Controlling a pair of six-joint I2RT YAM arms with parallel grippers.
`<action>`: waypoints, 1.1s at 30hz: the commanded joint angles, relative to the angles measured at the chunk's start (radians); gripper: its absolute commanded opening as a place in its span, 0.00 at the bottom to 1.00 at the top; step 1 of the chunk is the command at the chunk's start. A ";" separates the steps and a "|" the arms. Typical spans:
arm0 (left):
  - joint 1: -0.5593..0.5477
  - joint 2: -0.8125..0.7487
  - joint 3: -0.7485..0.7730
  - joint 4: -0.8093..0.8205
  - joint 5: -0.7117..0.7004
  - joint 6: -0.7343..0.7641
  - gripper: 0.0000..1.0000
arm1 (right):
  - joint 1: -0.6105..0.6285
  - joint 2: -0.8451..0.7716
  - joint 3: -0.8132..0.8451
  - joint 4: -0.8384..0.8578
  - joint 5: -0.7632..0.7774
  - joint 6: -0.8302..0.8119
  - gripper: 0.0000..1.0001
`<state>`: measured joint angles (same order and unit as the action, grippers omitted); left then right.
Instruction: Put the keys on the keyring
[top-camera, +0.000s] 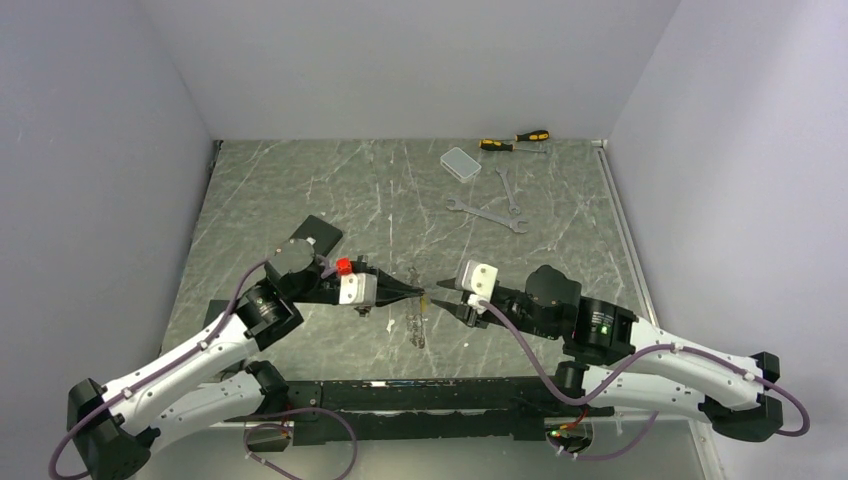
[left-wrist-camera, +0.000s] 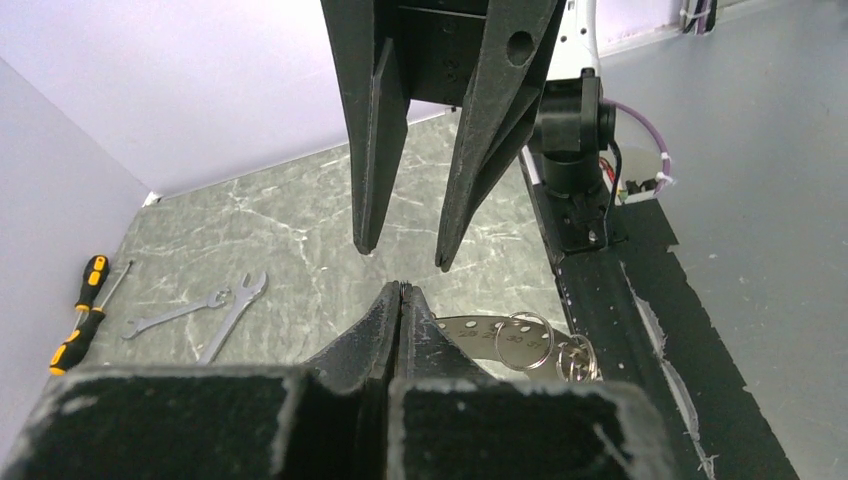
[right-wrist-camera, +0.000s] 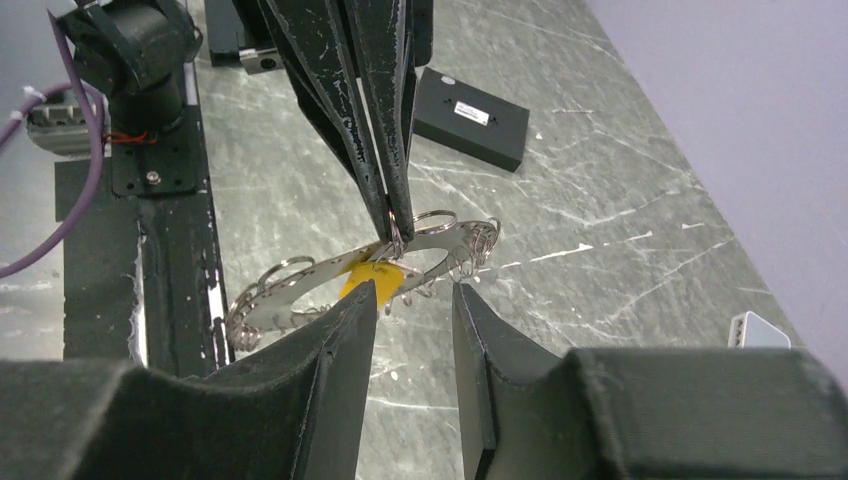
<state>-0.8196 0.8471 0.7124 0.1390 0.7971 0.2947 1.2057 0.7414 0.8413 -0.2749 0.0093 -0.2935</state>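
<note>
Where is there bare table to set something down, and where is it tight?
Free: far-left marble between the black box and back wall; the stretch between the wrenches and right arm. Crowded: centre, where left pincer and right pincer meet at the keyring; far right, around the screwdrivers and clear box.

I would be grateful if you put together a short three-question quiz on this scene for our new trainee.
1. True or false: the right gripper is shut.
2. What is the left gripper pinching? A) a wrench B) the keyring C) the clear box
3. Fill in: ___ screwdrivers lie near the far edge of the table.

Key: 1 false, its jaws stand apart. 2 B. 3 two.
</note>
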 joint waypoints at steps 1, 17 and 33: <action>-0.004 -0.023 -0.017 0.195 0.016 -0.099 0.00 | -0.001 -0.015 -0.012 0.091 -0.005 0.036 0.37; -0.004 -0.015 -0.102 0.499 -0.017 -0.288 0.00 | -0.001 0.005 -0.034 0.164 -0.029 0.050 0.31; -0.004 0.000 -0.155 0.658 -0.037 -0.402 0.00 | -0.001 0.065 -0.016 0.197 -0.029 0.048 0.26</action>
<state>-0.8196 0.8490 0.5495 0.6548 0.7700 -0.0551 1.2057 0.8062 0.8059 -0.1406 -0.0097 -0.2573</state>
